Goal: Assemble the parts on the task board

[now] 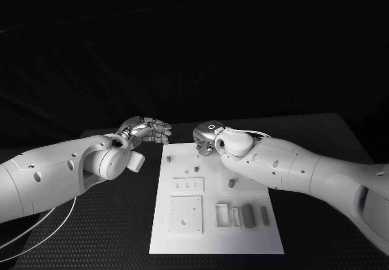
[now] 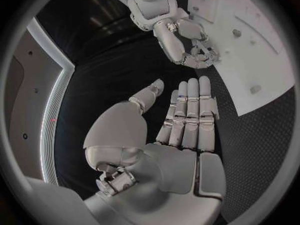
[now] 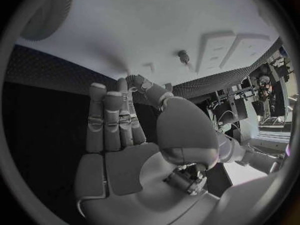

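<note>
While your left hand (image 1: 148, 130) hovers with fingers straight and apart, holding nothing, off the task board's (image 1: 243, 244) far left corner, your right hand (image 1: 207, 136) waits likewise empty over its far edge; parts (image 1: 247, 214) lie near the desk's (image 1: 97, 236) front, likely awaiting pickup.

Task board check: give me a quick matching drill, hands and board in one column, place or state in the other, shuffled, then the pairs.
Things:
1. left hand
2. right hand
3. task board
4. grey parts

Places or states:
A. over the board's far edge
B. lying flat in the middle of the table
C. in a row on the board's near right part
D. fingers straight, holding nothing, off the board's far left corner

Pairs: 1-D, 2-A, 3-B, 4-C
</note>
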